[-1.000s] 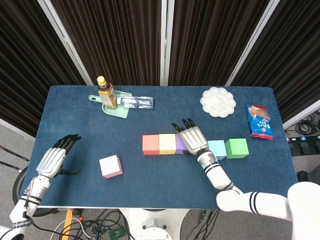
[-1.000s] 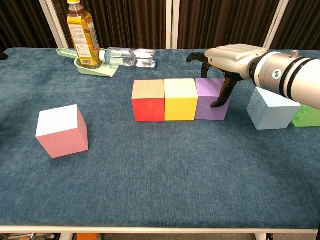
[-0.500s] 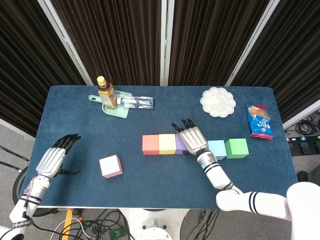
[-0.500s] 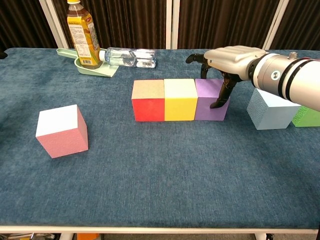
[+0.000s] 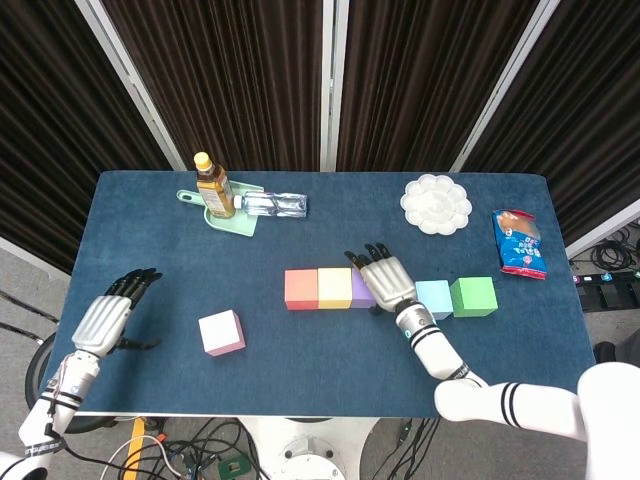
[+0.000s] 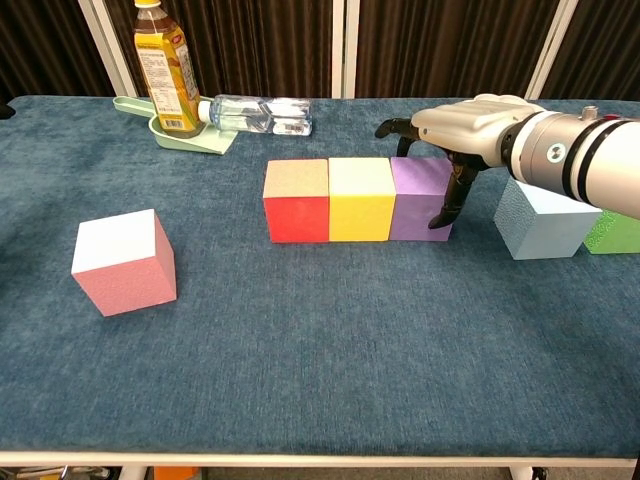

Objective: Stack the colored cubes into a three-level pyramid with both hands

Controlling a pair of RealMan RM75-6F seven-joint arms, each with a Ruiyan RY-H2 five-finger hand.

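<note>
Right hand (image 6: 455, 135) curled over purple cube (image 6: 418, 198), holding nothing.
Purple ends a touching row with yellow cube (image 6: 360, 197) and red cube (image 6: 296, 200); pink cube (image 6: 124, 261) lies apart. Only the head view shows the left hand (image 5: 108, 315), fingers loosely spread. Bottle label (image 6: 166, 73) writing is unreadable.
</note>
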